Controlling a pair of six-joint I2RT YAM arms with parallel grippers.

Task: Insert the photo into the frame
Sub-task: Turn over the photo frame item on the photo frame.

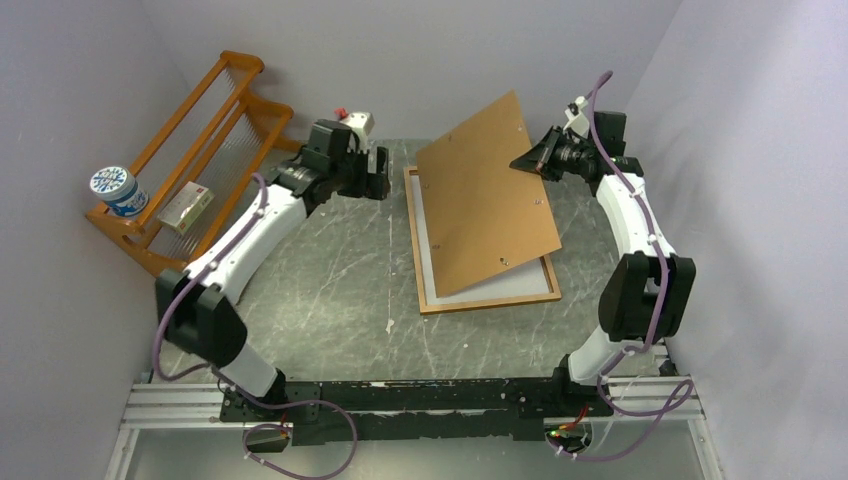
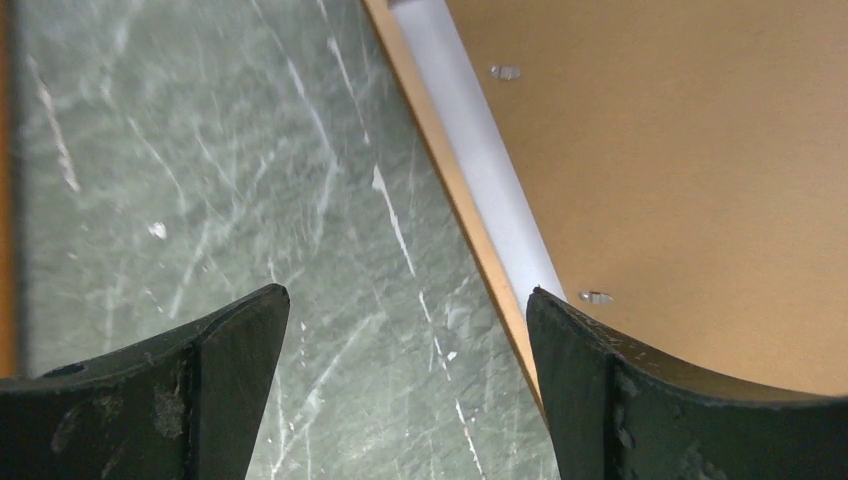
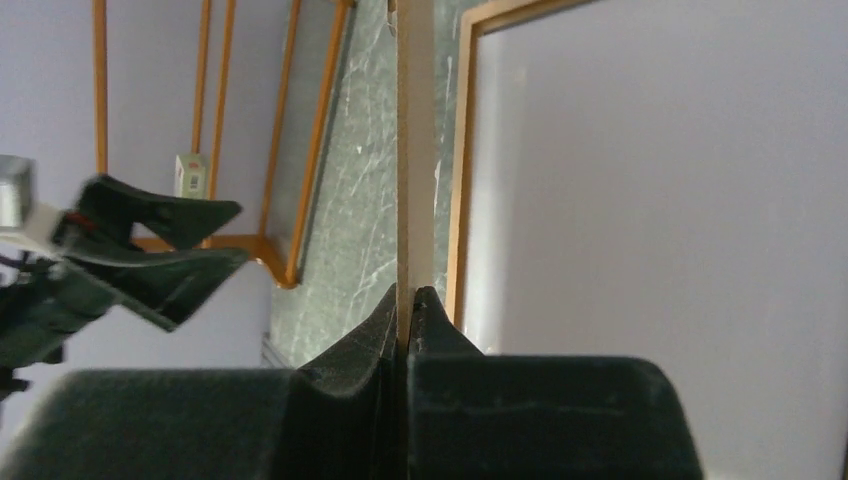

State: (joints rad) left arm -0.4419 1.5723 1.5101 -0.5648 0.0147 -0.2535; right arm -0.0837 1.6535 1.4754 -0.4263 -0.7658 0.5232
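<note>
- While the right hand (image 1: 522, 160) pinches one edge of the brown backing board (image 1: 490, 200), jaws narrow and clamped on it, the board hangs tilted. The edge at the hand is high and the edge away from the hand is low.
- The frame (image 1: 490, 301) lies flat on the tabletop (image 1: 330, 280), below and ahead of the right hand, largely covered by the board.
- The photo: no printed side shows in any view. A white sheet (image 1: 510, 284) lies inside the frame under the board. I judge it to be the print face down, but cannot confirm this.
- The left hand (image 1: 385, 175) is spread wide and holds nothing. In its wrist view the frame's rail (image 2: 450, 190) and a white strip run just beside its right finger (image 2: 600, 400), with bare tabletop between the fingers.
- Step in hand, as judged: seating the backing board over the sheet.
- From above, the board sits skewed to the frame, so turn it square at the wrist before lowering.
- Let the low edge drop inside the rail first, then hinge the hand-side edge down slowly.
- Whether the low edge already touches the frame cannot be told.
- The left hand could brace the rail beside it so the frame does not slide.
- Risks: a corner riding up on a rail, or the board dragging the sheet askew.
- Release only once the board lies flat.
</note>
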